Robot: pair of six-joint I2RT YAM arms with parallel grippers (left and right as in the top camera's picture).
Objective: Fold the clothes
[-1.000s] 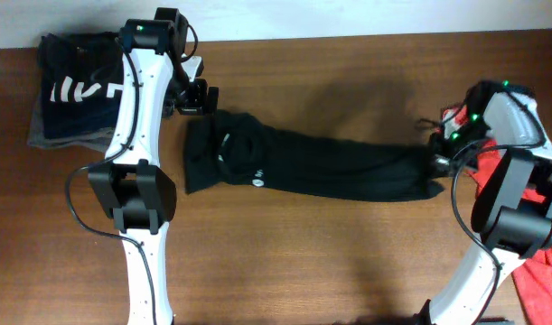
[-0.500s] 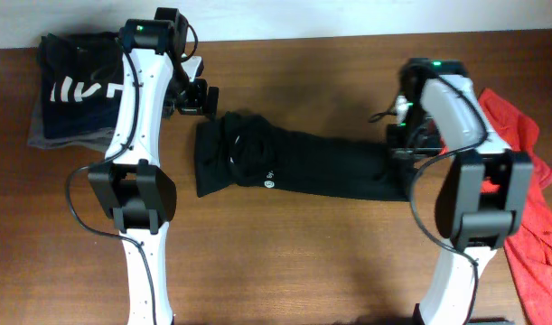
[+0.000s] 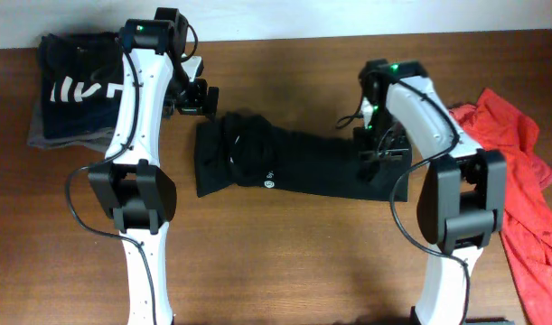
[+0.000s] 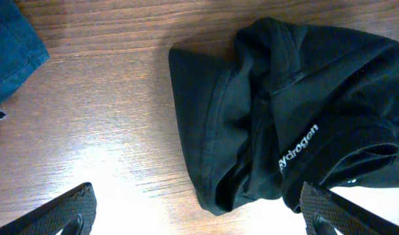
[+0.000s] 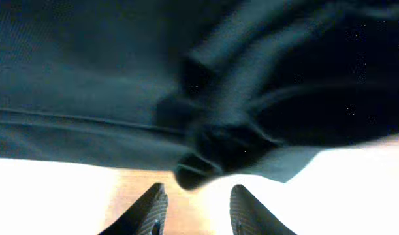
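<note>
The left pincer [image 3: 196, 97] hangs over the brown worktop [image 3: 303, 262] with its two fingers spread wide and nothing between them. Just in front of it lies the bunched, thicker end of the black garment [image 3: 303, 171], its folds heaped on one another. In the left wrist view the pincer [image 4: 199, 212] shows only as two dark fingertips [image 4: 72, 209] at the bottom corners. The garment [image 4: 284, 98] fills the space ahead and to one side of them, with bare wood on the other. Pale lettering [image 4: 297, 147] runs along one of its folds. From above it shows as a small white logo [image 3: 269, 181], well away from either pincer.

From that end the black garment stretches as a long band across the worktop to the right pincer [image 3: 380, 153], which sits over its far end. Seen from the right wrist, the pincer [image 5: 198, 209] has its fingers parted with a clear gap between them. A bunched fold of the black cloth [image 5: 199, 163] lies just beyond the tips, close to them but not between them. The picture is blurred, so I cannot tell whether cloth and tips touch.

To the right of the right pincer, past the arm, an orange-red shirt [image 3: 510, 153] lies crumpled at the worktop's edge. To the left of the left pincer a folded navy garment [image 3: 77, 90] with white markings rests on a grey piece [image 3: 41, 135].
</note>
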